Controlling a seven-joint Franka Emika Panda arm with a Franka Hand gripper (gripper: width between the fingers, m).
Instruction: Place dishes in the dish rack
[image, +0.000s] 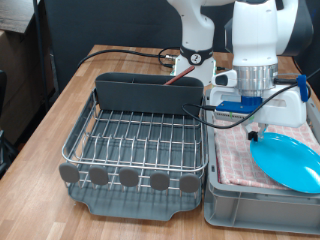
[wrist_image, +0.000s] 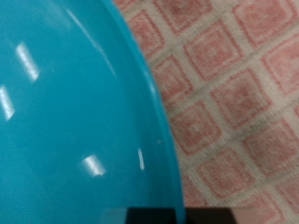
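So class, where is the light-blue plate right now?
The light-blue plate lies at the exterior view's lower right, on the pink checked cloth in the grey crate, beside the dish rack.

One light-blue plate (image: 289, 160) lies in view; one silver wire dish rack (image: 135, 140) stands beside one grey crate (image: 262, 200) lined with one pink checked cloth (image: 235, 155); five grey discs (image: 128, 178) edge the rack.

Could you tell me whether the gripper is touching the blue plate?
Yes. In the exterior view the gripper meets the plate's edge, and the wrist view shows its shut fingers pinching the rim.
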